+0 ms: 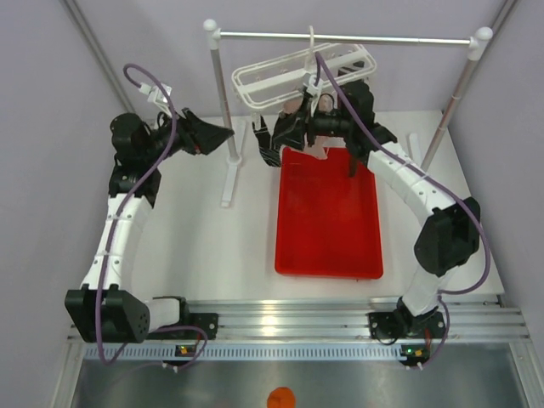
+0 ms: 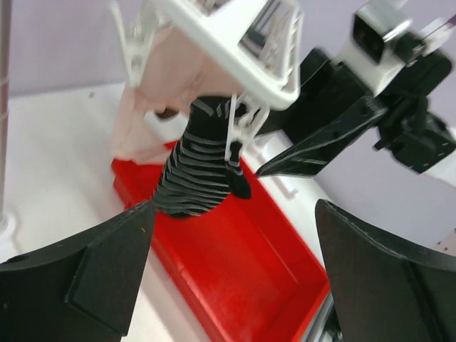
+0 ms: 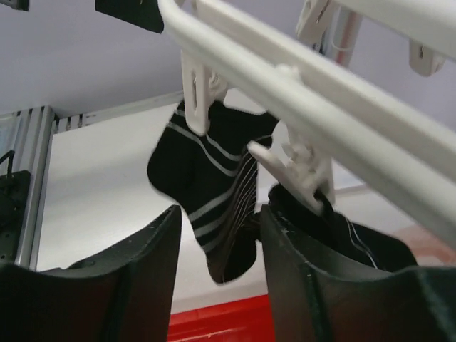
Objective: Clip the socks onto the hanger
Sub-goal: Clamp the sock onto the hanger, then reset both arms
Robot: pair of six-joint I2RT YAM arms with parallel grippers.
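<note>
A white table (image 1: 195,246) fills the space between pale lilac walls (image 1: 34,127). At its far side rises a white-posted stand with a metal crossbar (image 1: 382,39). A red tray (image 1: 327,229) lies right of centre, its far end under the hanger (image 3: 299,92), which hangs tilted from the crossbar.

The right gripper (image 3: 219,214) reaches in from the right to just below the hanger's frame. Its fingers (image 3: 128,285) are parted, with table showing through the gap. A black striped sock (image 3: 206,178) hangs by its cuff from a white peg (image 3: 196,89), and its lower end dangles in that gap, close to the right-hand finger. I cannot tell whether it touches. A second dark sock (image 3: 356,239) hangs from the next peg (image 3: 303,167), draped just behind that same finger.

The left gripper (image 1: 228,134) sits left of the hanger, pointing toward it, spread wide and holding nothing. In its wrist view a thin-striped sock (image 2: 196,171) hangs clipped over the tray's far end, ahead of the fingers and apart from them. It may be the same sock seen from the other side. Behind it hangs a pale pink fabric (image 2: 167,85), also clipped to the frame.
</note>
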